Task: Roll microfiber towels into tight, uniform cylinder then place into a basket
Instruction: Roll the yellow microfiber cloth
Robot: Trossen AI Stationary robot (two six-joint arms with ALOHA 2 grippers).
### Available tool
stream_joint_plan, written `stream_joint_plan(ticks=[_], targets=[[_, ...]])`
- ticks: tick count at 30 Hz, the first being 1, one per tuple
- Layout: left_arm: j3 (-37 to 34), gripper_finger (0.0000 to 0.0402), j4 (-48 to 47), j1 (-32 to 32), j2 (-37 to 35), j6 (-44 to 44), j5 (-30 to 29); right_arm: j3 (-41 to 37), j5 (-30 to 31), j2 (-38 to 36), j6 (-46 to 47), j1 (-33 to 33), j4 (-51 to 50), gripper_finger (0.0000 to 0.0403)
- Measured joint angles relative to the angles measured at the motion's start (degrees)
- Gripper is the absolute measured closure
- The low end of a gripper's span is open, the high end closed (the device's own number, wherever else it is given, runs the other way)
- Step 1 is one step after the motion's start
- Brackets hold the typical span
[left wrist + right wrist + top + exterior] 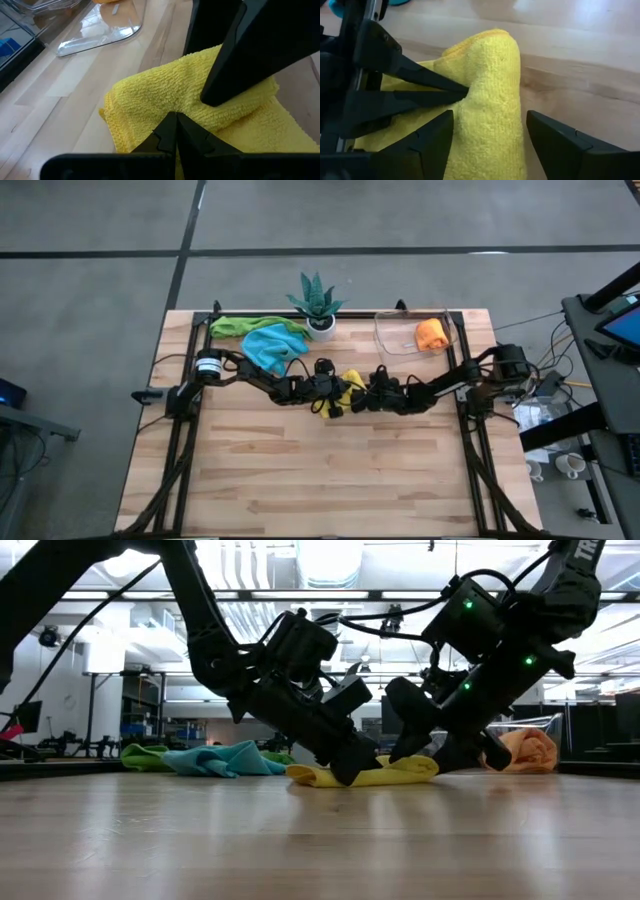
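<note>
Left pincer (175, 131) pinches yellow towel (165, 95); right pincer (490, 137) straddles fold, spread.

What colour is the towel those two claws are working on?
Yellow: the microfiber towel shows best in the right wrist view.

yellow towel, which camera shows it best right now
The left wrist view: the yellow towel fills the middle of the picture, folds clear. The right wrist view shows one rolled end; in the low view it lies flat beneath both arms; the high view shows only a sliver.
</note>
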Motion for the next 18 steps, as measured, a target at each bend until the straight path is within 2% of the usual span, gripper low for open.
stream_joint_plan(ticks=[3, 11, 18], targets=[[0.0, 0.0402, 0.01, 0.0, 0.0, 0.0, 0.02, -0.07, 0.18, 0.0, 0.0, 0.0, -0.17, 0.0171], [0.0, 0.0402, 0.02, 0.0, 0.0, 0.02, 0.02, -0.15, 0.33, 0.0, -0.26, 0.02, -0.11, 0.0252], [0.0, 0.0402, -0.75, -0.35, -1.3, 0.41, -1.66, -0.15, 0.33, -0.02, -7.09, 0.11, 0.04, 0.0342]])
